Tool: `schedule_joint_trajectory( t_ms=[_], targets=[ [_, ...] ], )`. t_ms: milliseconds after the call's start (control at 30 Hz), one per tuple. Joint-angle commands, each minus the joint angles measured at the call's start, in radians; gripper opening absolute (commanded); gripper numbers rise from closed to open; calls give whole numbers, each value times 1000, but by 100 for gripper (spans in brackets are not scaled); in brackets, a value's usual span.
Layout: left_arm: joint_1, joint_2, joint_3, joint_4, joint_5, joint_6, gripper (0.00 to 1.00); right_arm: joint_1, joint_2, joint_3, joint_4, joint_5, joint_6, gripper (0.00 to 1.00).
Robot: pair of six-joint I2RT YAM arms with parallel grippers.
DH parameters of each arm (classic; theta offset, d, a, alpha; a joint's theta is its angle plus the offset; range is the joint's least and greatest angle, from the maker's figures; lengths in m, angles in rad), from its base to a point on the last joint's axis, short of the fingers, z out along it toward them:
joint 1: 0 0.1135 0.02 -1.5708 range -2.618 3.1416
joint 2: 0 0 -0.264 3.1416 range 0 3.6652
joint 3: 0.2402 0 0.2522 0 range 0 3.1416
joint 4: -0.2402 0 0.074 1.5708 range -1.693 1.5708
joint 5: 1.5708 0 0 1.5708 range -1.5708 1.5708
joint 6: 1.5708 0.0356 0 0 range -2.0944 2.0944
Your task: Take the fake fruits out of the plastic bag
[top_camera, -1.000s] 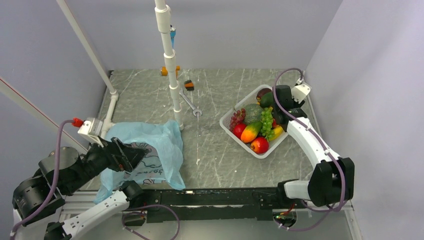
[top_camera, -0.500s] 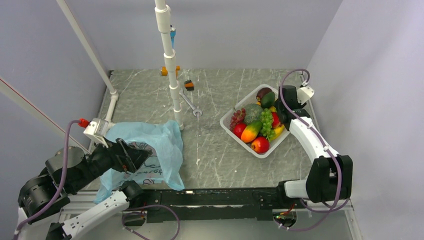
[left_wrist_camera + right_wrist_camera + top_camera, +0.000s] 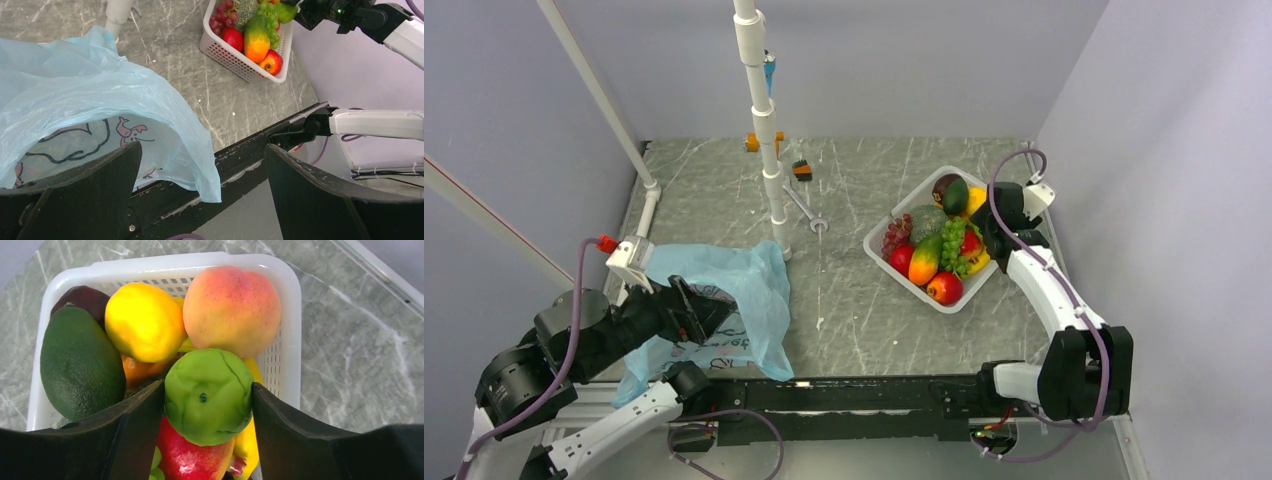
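left gripper (image 3: 202, 150) spread wide, nothing between the fingers, hovering over the near-left part of the plastic bag (image 3: 100, 90). bag lies crumpled on the table (image 3: 844, 300), near left, dark cartoon print facing up. can't see into it.

right gripper (image 3: 207, 386) is down over the white slotted basket (image 3: 165, 260), far right. lime-green ball (image 3: 207, 395) sits between its fingers, both inner faces right against it, ball resting on the pile. cannot tell whether it's pinched or just let go.

also in the basket: avocado (image 3: 80, 365), lemon (image 3: 145, 320) and peach (image 3: 232, 310) at the far end, mango (image 3: 924, 262), green grapes (image 3: 954, 245), red-yellow apple (image 3: 944, 288) at the near corner. bag and basket well apart.
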Motion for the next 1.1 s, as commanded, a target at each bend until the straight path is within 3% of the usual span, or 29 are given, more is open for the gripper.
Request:
schedule_joint_trajectory(
  t_ms=[0, 233, 300, 800, 1067],
  targets=[
    [-3, 13, 11, 35, 28, -19, 99, 6, 13, 9, 1, -106, -49, 70],
    [-3, -8, -19, 65, 31, -22, 99, 6, -61, 31, -52, -106, -74, 96],
    [-2, 0, -18, 70, 34, -19, 99, 7, -88, 40, -73, -108, -81, 99],
    [-3, 77, 55, 60, 53, 21, 99, 38, -217, 92, -219, -27, -82, 99],
    [-3, 143, 246, 123, 14, 85, 99, 67, -298, 407, -334, -236, -170, 99]
  ],
)
